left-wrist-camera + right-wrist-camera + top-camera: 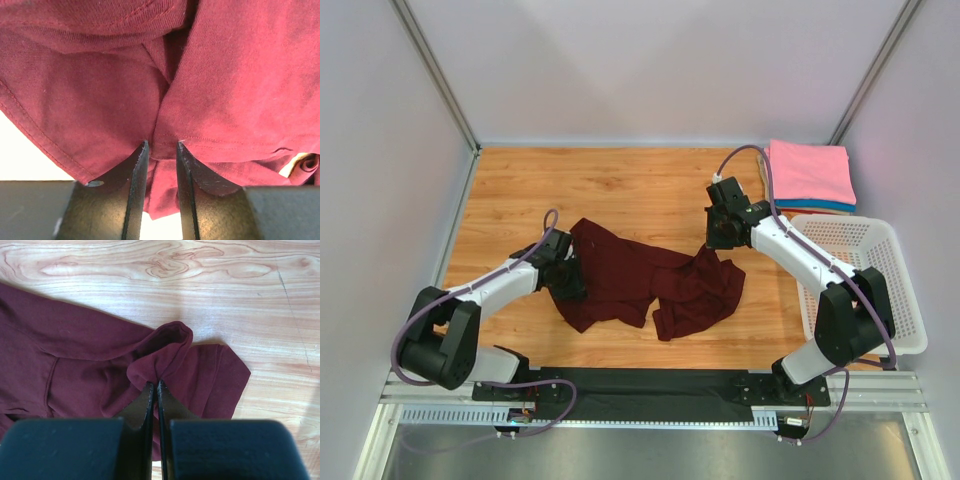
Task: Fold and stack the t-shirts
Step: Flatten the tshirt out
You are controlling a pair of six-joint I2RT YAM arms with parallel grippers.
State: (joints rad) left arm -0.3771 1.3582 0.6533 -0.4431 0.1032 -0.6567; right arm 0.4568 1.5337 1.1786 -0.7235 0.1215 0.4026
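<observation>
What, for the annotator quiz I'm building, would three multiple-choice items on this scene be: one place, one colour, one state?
1. Where is the folded t-shirt stack?
A. Near left corner.
B. On the table, far right corner, behind the white basket.
C. Inside the basket.

2. What colour is the stack's top t-shirt?
A. Pink.
B. Green.
C. White.

3. What is the right gripper doing?
A. Hanging open over bare wood.
B. Gripping the basket.
C. Shut on a fold of the maroon t-shirt.

Answers: 1 B, the top view shows the stack beyond the basket; 2 A, pink lies uppermost; 3 C, its wrist view shows the jaws pinching maroon cloth.
</observation>
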